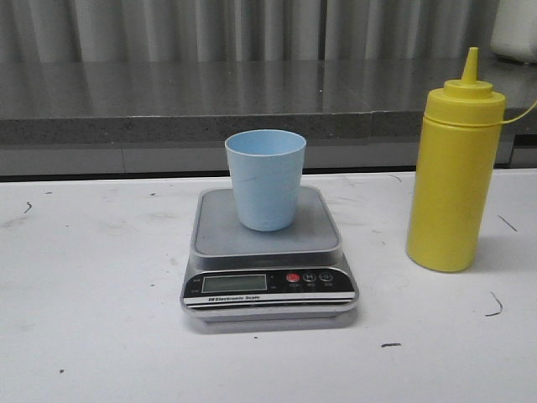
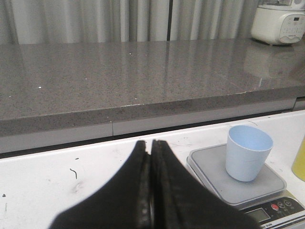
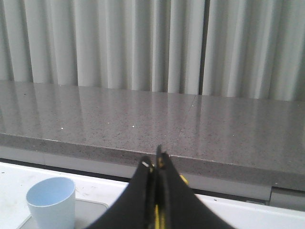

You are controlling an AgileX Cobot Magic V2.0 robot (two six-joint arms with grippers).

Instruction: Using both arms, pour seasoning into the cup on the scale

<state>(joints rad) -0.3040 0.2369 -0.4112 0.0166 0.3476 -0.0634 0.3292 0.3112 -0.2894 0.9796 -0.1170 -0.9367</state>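
Observation:
The pale blue cup [image 1: 265, 180] stands upright on the platform of the silver scale [image 1: 216, 228] at the middle of the white table. The yellow seasoning bottle [image 1: 453, 176] stands upright to the right of the scale, cap on. Neither gripper shows in the front view. In the left wrist view my left gripper [image 2: 151, 143] is shut and empty, to the left of the scale [image 2: 214, 174] and cup [image 2: 248, 152]. In the right wrist view my right gripper [image 3: 156, 160] is shut, with slivers of the yellow bottle [image 3: 183, 179] behind its fingers and the cup [image 3: 51, 202] off to one side.
A grey stone counter [image 1: 168, 101] runs along the far edge of the table, with pleated curtains behind it. A white appliance [image 2: 281, 24] sits on that counter at the far right. The table top has small dark marks.

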